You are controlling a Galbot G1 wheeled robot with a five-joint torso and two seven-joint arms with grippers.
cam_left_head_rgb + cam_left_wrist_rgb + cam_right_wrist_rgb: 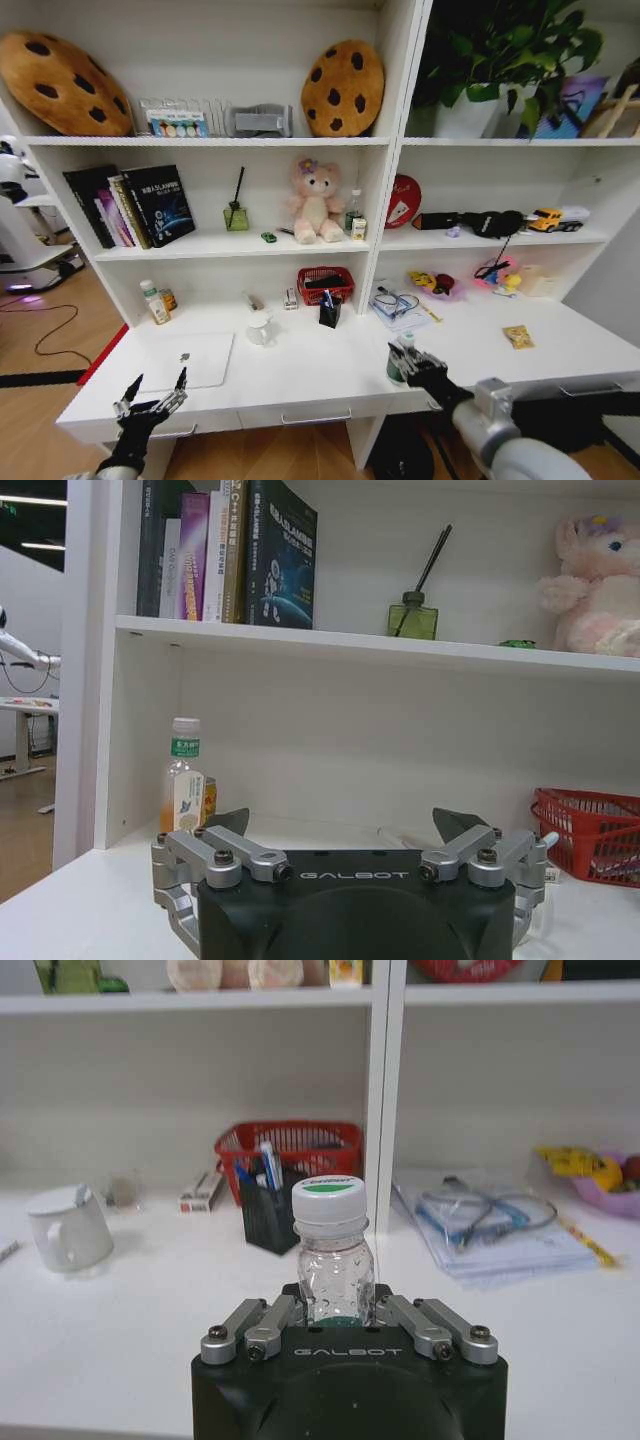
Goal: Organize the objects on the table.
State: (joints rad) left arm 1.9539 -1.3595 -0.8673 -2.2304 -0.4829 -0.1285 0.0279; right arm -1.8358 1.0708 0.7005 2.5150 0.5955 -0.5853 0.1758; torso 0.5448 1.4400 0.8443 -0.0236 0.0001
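Right hand (pixel 336 1312) is clamped on a small clear bottle (pixel 333 1260) with a white cap and green top, fingers (pixel 262 1324) pinched in tight on either side of its body, around the upper to middle part. In the head view that same right hand (pixel 412 365) sits near the front edge of the table (pixel 330 385), bottle upright between the fingers.

To do this step well, I'd say keep the bottle vertical and lift straight before travelling: the grip is fairly high and the base is well below it, so a quick swing could tip it in the fingers. Just beyond the hand stands the black pen holder (pixel 265 1222) with blue pens, and behind it the red basket (pixel 290 1148); off to one side a white mug (pixel 66 1230), to the other a stack of papers (pixel 495 1235). Clear those on the way.

Left hand (pixel 153 393) hovers at the table's front edge, fingers spread wide, holding nothing. The closed silver-white laptop (pixel 185 362) lies just ahead of it. From the left wrist, the left hand (pixel 350 852) faces a bottle with a green label (pixel 182 780) standing by the shelving wall.
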